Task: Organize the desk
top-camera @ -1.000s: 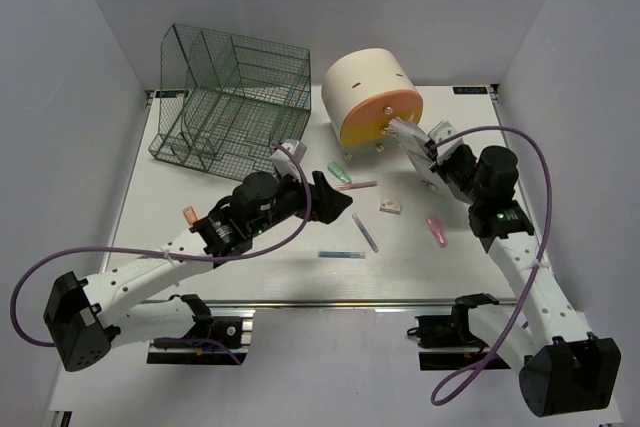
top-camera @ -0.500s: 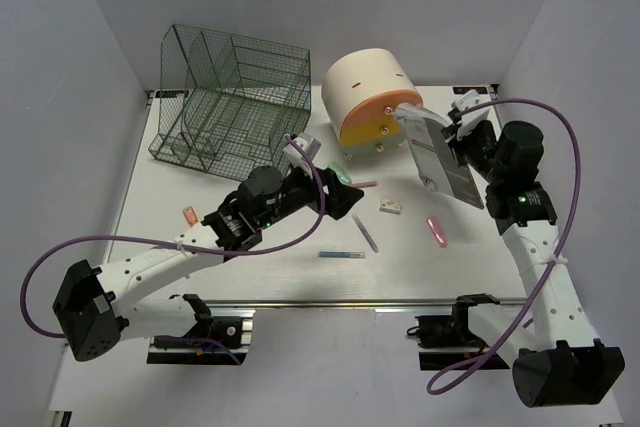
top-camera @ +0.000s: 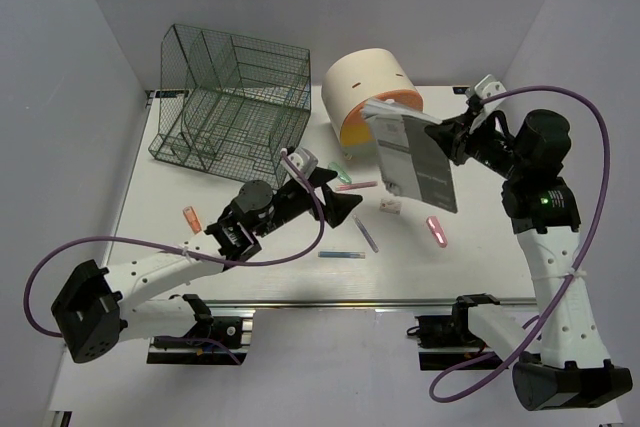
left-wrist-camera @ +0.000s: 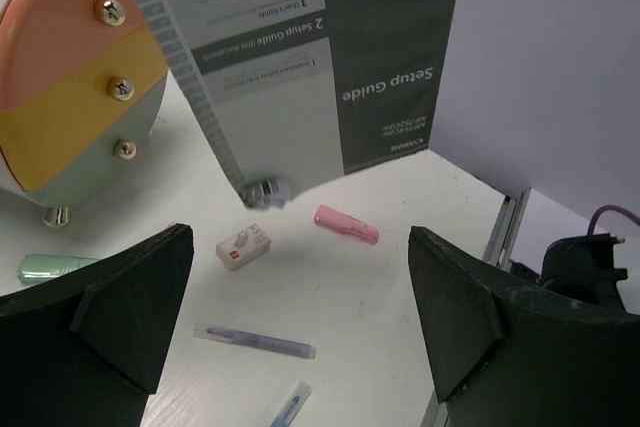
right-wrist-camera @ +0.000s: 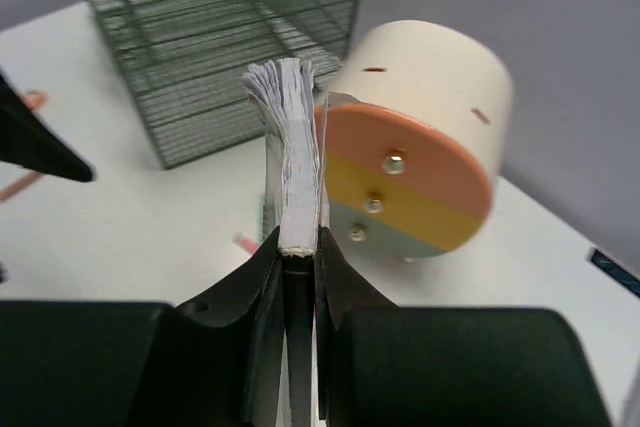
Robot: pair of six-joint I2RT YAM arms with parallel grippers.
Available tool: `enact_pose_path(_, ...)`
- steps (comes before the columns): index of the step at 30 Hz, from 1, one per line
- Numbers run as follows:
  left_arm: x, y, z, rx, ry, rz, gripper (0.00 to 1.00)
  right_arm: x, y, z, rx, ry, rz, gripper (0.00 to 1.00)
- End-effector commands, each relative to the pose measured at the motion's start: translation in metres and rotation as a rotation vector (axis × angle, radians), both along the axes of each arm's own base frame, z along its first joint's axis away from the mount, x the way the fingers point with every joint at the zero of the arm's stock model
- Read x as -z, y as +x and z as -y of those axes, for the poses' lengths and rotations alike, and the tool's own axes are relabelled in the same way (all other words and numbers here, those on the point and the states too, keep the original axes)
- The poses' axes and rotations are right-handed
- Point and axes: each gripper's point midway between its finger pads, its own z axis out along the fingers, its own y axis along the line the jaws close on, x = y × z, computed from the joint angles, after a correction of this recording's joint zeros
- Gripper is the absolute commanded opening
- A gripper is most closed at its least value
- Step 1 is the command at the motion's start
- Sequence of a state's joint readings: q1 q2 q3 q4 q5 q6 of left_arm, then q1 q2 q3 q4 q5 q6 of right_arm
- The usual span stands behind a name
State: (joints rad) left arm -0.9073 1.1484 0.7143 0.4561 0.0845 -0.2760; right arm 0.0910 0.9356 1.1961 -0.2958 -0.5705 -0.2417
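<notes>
The white desk (top-camera: 470, 267) holds small loose items. My right gripper (top-camera: 452, 139) is shut on a grey and white "Setup Guide" booklet (top-camera: 420, 162) and holds it in the air in front of the drawer unit. The right wrist view shows the jaws (right-wrist-camera: 297, 247) clamped on the booklet's edge (right-wrist-camera: 290, 157). My left gripper (top-camera: 338, 192) is open and empty above the desk's middle. Through its jaws (left-wrist-camera: 300, 317) I see a white eraser (left-wrist-camera: 245, 246), a pink highlighter (left-wrist-camera: 346, 224), a purple pen (left-wrist-camera: 255, 343) and a blue pen (left-wrist-camera: 288, 405).
A dark green wire rack (top-camera: 235, 97) stands at the back left. A cream drawer unit (top-camera: 372, 92) with an orange-yellow front stands at the back middle. A green highlighter (left-wrist-camera: 50, 267) and a pink pen (top-camera: 358, 186) lie near it. An orange highlighter (top-camera: 188, 216) lies at the left.
My right arm has risen and turned, lifting the booklet off the desk into the air. My left gripper has shifted slightly right over the desk's middle.
</notes>
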Motion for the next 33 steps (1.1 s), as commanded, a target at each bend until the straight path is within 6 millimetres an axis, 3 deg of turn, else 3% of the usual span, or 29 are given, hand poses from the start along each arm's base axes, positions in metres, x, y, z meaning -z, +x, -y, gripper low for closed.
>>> enact_pose_path(1, -0.022, -0.011, -0.003, 0.036, -0.052, 0.119, 0.98, -0.053, -0.037, -0.023, -0.159, 0.113, 0.067, 0.0)
enact_pose_path(7, -0.024, -0.013, -0.006, 0.037, -0.079, 0.177, 0.98, -0.064, -0.069, -0.047, -0.354, 0.238, -0.049, 0.0)
enact_pose_path(11, -0.032, -0.009, 0.003, 0.05, -0.084, 0.191, 0.98, -0.07, -0.093, -0.058, -0.494, 0.292, -0.101, 0.0)
enact_pose_path(19, -0.053, 0.0, 0.015, 0.05, -0.1, 0.211, 0.98, -0.083, -0.138, -0.068, -0.744, 0.301, -0.13, 0.0)
enact_pose_path(20, -0.055, -0.001, 0.014, 0.051, -0.108, 0.218, 0.98, -0.08, -0.144, -0.068, -0.761, 0.334, -0.207, 0.0)
enact_pose_path(21, -0.058, -0.002, 0.013, 0.055, -0.113, 0.221, 0.98, -0.086, -0.15, -0.068, -0.795, 0.308, -0.139, 0.0)
enact_pose_path(29, -0.081, -0.003, -0.02, -0.047, -0.137, 0.262, 0.98, -0.095, -0.168, -0.067, -0.84, 0.286, -0.151, 0.0)
enact_pose_path(33, -0.091, -0.005, -0.026, -0.057, -0.135, 0.273, 0.98, -0.097, -0.174, -0.067, -0.855, 0.27, -0.138, 0.0)
